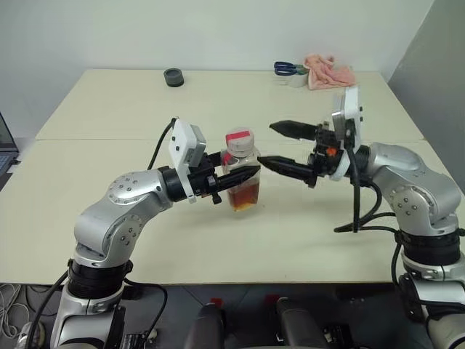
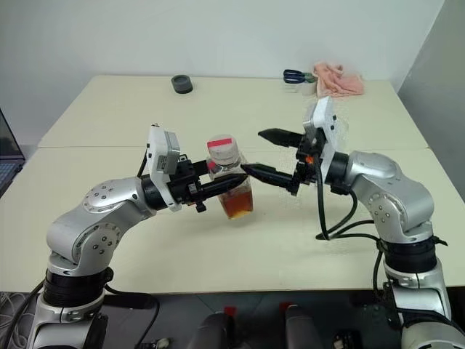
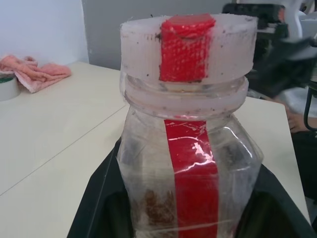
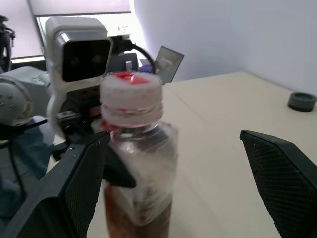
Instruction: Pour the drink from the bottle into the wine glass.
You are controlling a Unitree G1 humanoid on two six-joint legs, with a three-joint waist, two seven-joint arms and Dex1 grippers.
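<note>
Tabletop (image 1: pixel 109 240): left jaws clamp bottle (image 1: pixel 242 178).

**No readable writing**

We find no word, brand, number or sign that we can read. The bottle (image 3: pixel 188 148) carries a plain red strip (image 3: pixel 193 173) down its front and a red patch on its cap (image 3: pixel 187 47), and neither bears letters that we can make out.
</note>
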